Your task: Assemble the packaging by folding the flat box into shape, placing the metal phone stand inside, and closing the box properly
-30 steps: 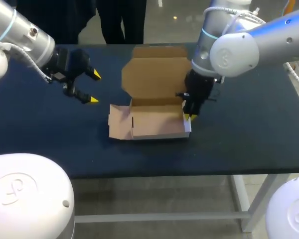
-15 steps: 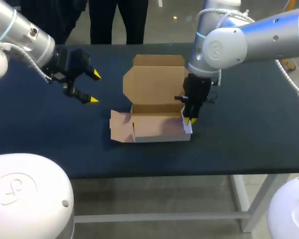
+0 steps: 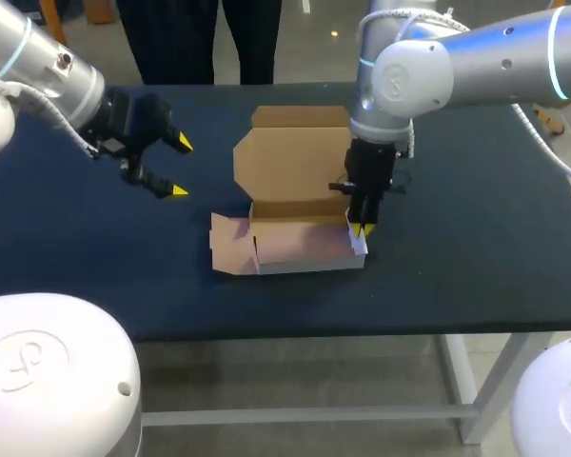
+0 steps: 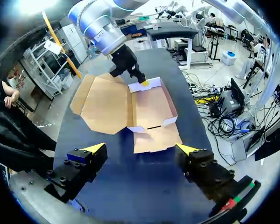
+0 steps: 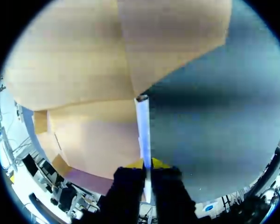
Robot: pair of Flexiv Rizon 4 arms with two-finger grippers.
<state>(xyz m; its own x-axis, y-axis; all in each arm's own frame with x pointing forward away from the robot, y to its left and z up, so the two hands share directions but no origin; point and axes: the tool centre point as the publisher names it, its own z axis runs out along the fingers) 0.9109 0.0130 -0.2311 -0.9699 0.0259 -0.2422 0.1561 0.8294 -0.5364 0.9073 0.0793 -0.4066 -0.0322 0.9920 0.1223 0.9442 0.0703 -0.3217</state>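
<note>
1. Box (image 3: pixel 300 238) sits mid-surface (image 3: pixel 476 248), half folded. Front and back walls are up, the lid (image 3: pixel 290 152) is open and folded back, and the left flap (image 3: pixel 230 243) is splayed out flat.
2. Right pincer (image 3: pixel 362 228) comes down at the box's right end. Its yellow tips are pressed onto the upright right side wall (image 5: pixel 143 126), one on each face.
3. Left pincer (image 3: pixel 179 167) hovers well left of the box, fingers spread wide, touching nothing. In its wrist view the box lies ahead of it.
</note>
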